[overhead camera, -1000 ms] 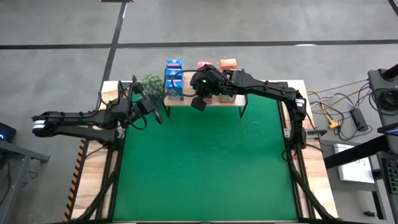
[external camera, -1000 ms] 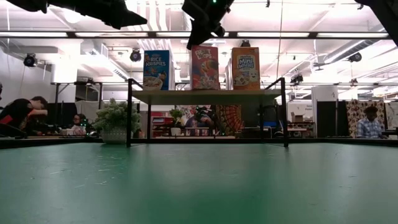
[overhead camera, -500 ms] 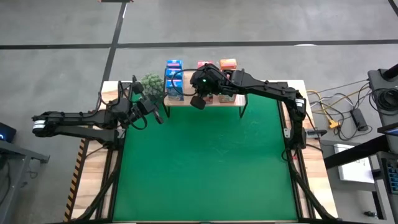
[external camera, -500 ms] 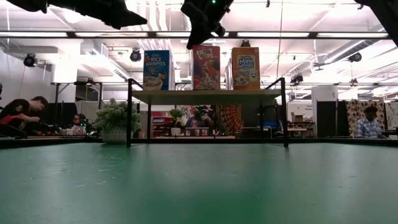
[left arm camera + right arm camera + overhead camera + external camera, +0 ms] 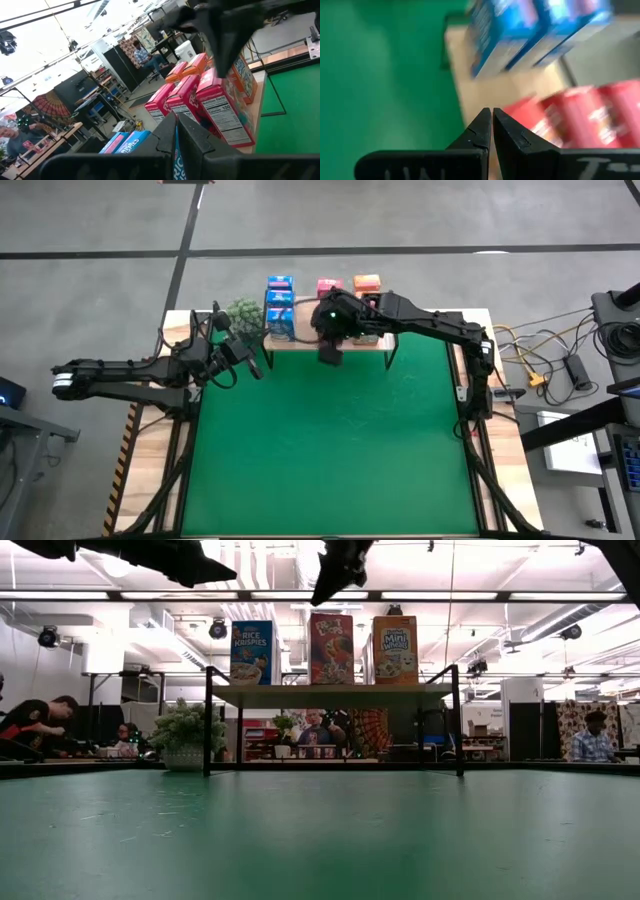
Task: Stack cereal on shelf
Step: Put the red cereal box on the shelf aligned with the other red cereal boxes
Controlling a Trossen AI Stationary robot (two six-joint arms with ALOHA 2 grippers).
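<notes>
Light wood shelf [image 5: 300, 341] on thin black legs stands at the far edge of the green mat [image 5: 330, 440]; it serves as the reference for all positions below.

Cereal on shelf top, low view: blue boxes [image 5: 251, 653] at one end, pink-red boxes [image 5: 331, 648] in the middle, orange boxes [image 5: 395, 650] at the other end. All upright, fronts facing the mat. High view shows each colour as a row running back from the shelf's front edge. Rows stand beside one another with clear gaps between them; the rows do not touch.

Right gripper [image 5: 329, 352]: above the shelf's front edge, in front of the pink-red row, over the mat side. Fingers pressed together, nothing between them (right wrist view: tips [image 5: 492, 116] meet, shelf wood and the red and blue boxes lie beyond). In the low view it hangs higher than the box tops, clear of them.

Left gripper [image 5: 254, 366]: off the blue end of the shelf, near its corner leg, over the mat edge. Fingers closed, empty. Its wrist view looks along the rows from that end.

Leafy plant [image 5: 241, 312] sits just beyond the blue end of the shelf.

People sit in the room behind the shelf.
</notes>
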